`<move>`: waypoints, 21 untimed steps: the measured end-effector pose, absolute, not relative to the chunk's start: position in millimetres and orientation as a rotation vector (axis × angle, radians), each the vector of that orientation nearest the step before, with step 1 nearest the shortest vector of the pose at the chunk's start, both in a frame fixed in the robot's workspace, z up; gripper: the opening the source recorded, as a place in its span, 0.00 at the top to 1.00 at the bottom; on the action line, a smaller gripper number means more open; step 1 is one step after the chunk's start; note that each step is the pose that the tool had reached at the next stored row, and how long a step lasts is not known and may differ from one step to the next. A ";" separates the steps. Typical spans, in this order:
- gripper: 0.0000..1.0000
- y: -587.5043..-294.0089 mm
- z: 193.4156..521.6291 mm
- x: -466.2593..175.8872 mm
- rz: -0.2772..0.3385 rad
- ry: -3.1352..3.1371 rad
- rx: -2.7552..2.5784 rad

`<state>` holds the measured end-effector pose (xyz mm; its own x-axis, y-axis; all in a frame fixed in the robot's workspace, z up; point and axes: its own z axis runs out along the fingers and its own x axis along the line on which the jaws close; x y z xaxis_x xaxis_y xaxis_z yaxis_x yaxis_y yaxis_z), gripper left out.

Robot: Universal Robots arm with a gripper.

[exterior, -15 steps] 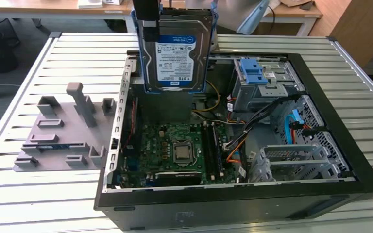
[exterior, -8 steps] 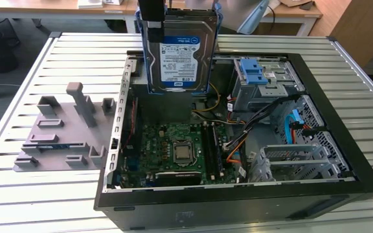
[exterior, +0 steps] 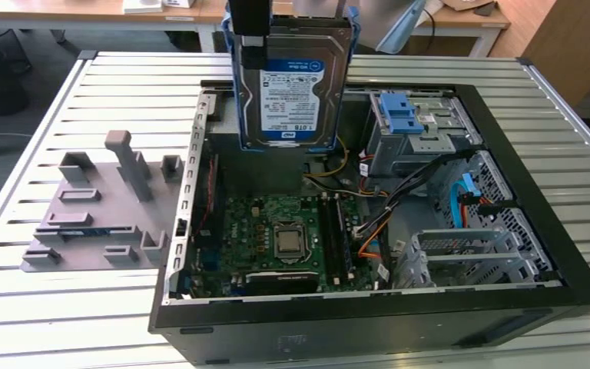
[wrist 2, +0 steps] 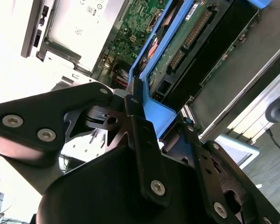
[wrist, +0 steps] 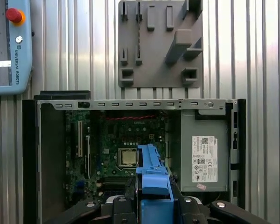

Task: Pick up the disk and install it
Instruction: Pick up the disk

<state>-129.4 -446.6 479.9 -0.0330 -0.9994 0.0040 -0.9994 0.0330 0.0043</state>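
Exterior view: gripper (exterior: 254,34) clamps the disk (exterior: 291,84) upright above the computer case (exterior: 377,305); lowered askew, it may snag cables (exterior: 418,184).

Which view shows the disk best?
The exterior view: the disk shows its labelled face, upright above the open case. The second wrist view shows its circuit-board side close up; the first wrist view, its blue bracket edge-on.
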 end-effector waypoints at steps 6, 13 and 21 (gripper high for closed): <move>0.64 -448.7 479.8 -124.1 -0.001 -2.254 2.180; 0.64 -451.8 479.7 -118.0 -0.001 -2.254 2.180; 0.64 -458.3 479.5 -115.9 -0.024 -2.264 2.191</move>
<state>-115.9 -458.3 479.5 -0.0329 -0.9993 -0.0171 -0.9994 0.0329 0.0049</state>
